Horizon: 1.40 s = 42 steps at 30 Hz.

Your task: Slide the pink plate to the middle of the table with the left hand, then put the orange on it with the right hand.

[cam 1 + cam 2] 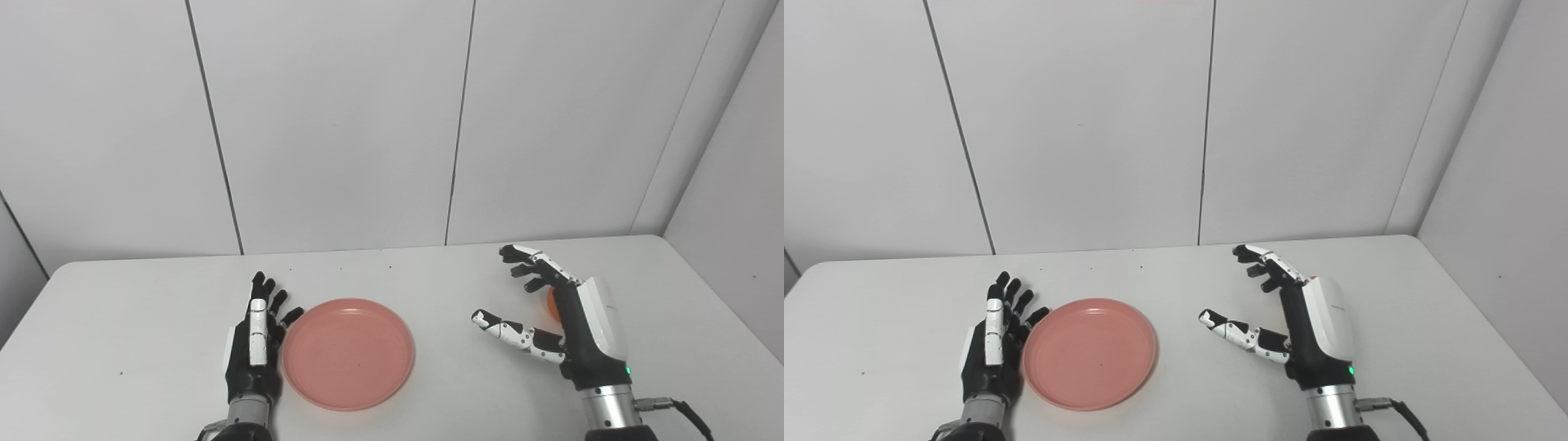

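Plate sits touching the flat, empty left hand, so push steadily rightward; right hand, fingers spread, seemingly hides the orange.

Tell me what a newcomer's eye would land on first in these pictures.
The pink plate draws the eye first, lying empty near the table's front edge, left of centre. The left hand stands open against the plate's left rim. The right hand is open over the table's right side, and a sliver of the orange peeks out behind it.
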Tool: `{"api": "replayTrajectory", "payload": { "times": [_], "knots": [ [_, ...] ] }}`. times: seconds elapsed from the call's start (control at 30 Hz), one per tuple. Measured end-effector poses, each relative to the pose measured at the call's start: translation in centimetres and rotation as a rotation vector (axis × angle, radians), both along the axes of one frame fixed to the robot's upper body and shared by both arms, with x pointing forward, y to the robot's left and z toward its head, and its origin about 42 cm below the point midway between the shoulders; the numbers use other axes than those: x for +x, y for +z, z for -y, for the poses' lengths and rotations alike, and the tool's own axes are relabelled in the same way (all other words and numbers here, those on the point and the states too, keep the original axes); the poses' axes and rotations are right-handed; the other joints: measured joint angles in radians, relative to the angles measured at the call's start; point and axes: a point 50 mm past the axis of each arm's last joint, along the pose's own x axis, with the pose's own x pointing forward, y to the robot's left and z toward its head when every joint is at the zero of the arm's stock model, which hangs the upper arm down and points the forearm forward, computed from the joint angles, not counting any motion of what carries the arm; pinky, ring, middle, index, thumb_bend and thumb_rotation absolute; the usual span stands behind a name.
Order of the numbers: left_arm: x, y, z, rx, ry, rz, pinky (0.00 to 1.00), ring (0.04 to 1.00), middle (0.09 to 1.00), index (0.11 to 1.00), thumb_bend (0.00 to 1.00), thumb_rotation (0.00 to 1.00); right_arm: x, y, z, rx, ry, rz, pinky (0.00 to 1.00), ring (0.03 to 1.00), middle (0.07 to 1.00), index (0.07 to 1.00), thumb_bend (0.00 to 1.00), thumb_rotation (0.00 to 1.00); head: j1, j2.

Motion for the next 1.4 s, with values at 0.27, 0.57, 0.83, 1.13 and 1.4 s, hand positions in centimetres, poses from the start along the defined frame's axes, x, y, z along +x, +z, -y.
{"api": "replayTrajectory", "payload": {
  "times": [0.27, 0.57, 0.83, 1.13, 1.4],
  "knots": [
    [0.0, 0.0, 0.0, 0.0, 0.002, 0.001, 0.8, 0.952, 1.0, 1.0, 0.7, 0.95, 1.6, 0.5, 2.2, -0.296, -0.152, -0.032, 0.65, 0.72, 0.75, 0.744, 0.81, 0.87, -0.003, 0.0],
    [0.0, 0.1, 0.0, -0.004, 0.01, -0.001, 0.83, 0.952, 0.995, 1.0, 0.67, 0.94, 3.8, 2.0, 4.7, -0.456, -0.258, -0.101, 0.77, 0.772, 0.775, 0.741, 0.83, 0.92, 0.002, 0.002],
    [0.0, 0.1, 0.0, -0.006, 0.009, -0.002, 0.83, 0.944, 0.985, 1.0, 0.67, 0.93, 6.1, 0.4, 7.3, -0.484, -0.29, -0.221, 0.71, 0.776, 0.787, 0.749, 0.84, 0.89, 0.008, 0.006],
    [0.0, 0.2, 0.1, -0.009, 0.013, -0.005, 0.84, 0.946, 0.985, 1.0, 0.67, 0.92, 8.6, -1.4, 10.6, -0.447, -0.334, -0.355, 0.64, 0.734, 0.766, 0.754, 0.84, 0.86, 0.014, 0.008],
    [-0.1, 0.2, 0.3, -0.012, 0.012, -0.006, 0.82, 0.944, 0.978, 1.0, 0.66, 0.91, 10.0, -3.2, 11.6, -0.429, -0.338, -0.455, 0.64, 0.752, 0.776, 0.752, 0.86, 0.86, 0.021, 0.008]
  ]
}}
